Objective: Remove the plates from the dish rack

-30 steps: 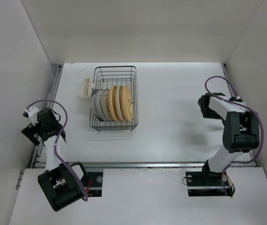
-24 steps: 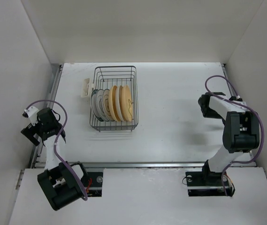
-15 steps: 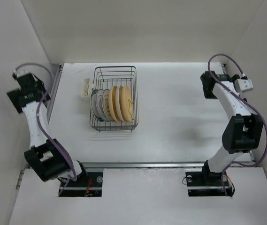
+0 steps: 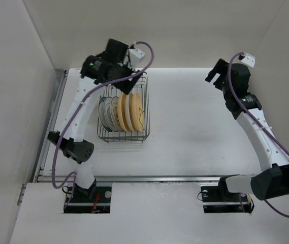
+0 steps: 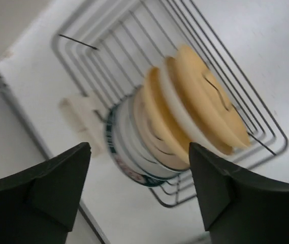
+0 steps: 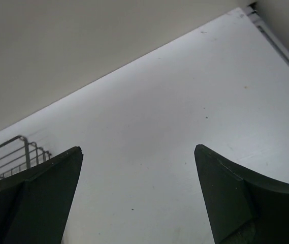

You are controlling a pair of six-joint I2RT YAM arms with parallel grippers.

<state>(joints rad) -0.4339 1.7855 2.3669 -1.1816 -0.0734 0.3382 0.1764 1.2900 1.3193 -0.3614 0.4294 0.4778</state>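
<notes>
The dark wire dish rack (image 4: 125, 133) stands left of centre on the white table. Several plates stand upright in its near half: white ones with dark green rims (image 4: 105, 115) on the left, tan-orange ones (image 4: 134, 110) on the right. In the left wrist view, tan-orange plates (image 5: 210, 104), a cream one (image 5: 177, 109) and a green-rimmed one (image 5: 129, 160) show blurred in the rack (image 5: 108, 46). My left gripper (image 4: 126, 84) (image 5: 139, 146) is open and empty, hovering above the rack's far part. My right gripper (image 4: 213, 75) (image 6: 138, 148) is open and empty, above the table at back right.
A small cream plastic attachment (image 4: 93, 95) (image 5: 81, 112) hangs on the rack's left side. White walls close in the table at the back and both sides. A corner of the rack (image 6: 12, 152) shows at the left of the right wrist view.
My left arm has swung from the far left edge to above the rack's far part. My right arm has risen and reached toward the back. The plates and rack have not moved.
</notes>
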